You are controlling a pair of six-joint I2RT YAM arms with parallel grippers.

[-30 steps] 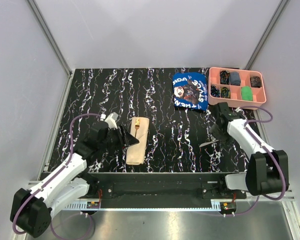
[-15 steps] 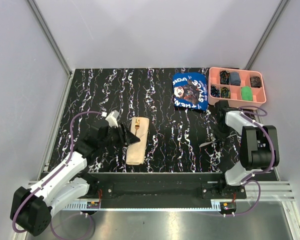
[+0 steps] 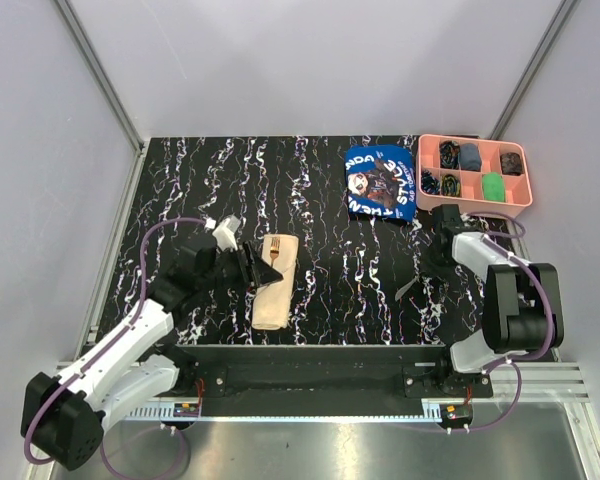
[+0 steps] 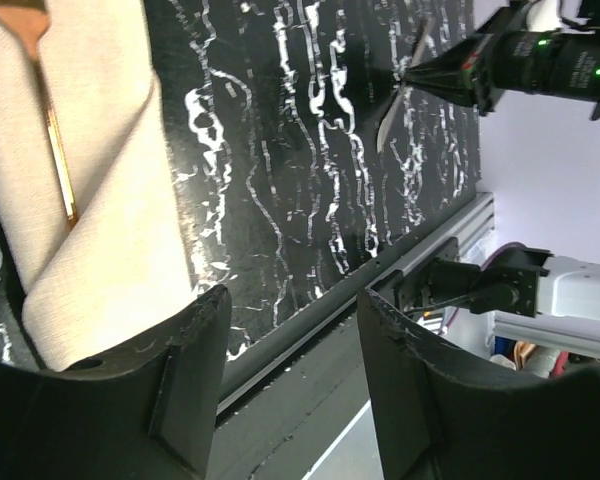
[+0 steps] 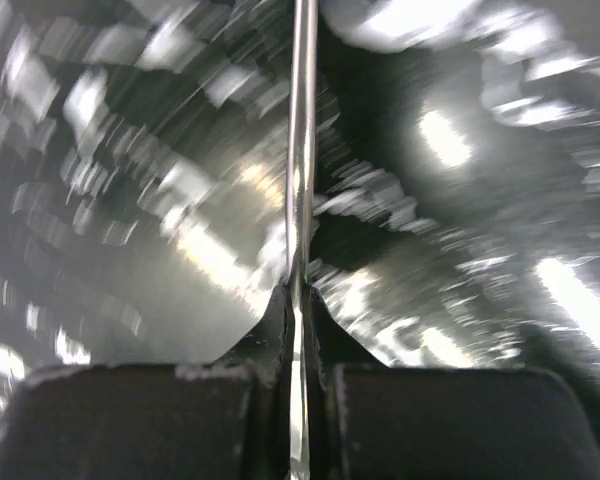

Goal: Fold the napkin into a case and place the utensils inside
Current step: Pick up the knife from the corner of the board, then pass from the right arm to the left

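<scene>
The napkin lies folded into a narrow beige case, and in the left wrist view the case fills the left side. A gold utensil lies in its upper end, its handle running along the fold. My left gripper hovers open at the case's left side, and nothing is between the jaws of the left gripper. My right gripper is shut on a thin silver utensil. From above, the right gripper holds that silver utensil low over the table at right.
A blue printed cloth lies at the back right beside a pink compartment tray holding small items. The table's front rail runs just below the case. Black marbled tabletop lies between case and right gripper.
My right gripper has closed on the silver utensil and its arm has lowered toward the table. The left gripper has shifted slightly up along the case.
</scene>
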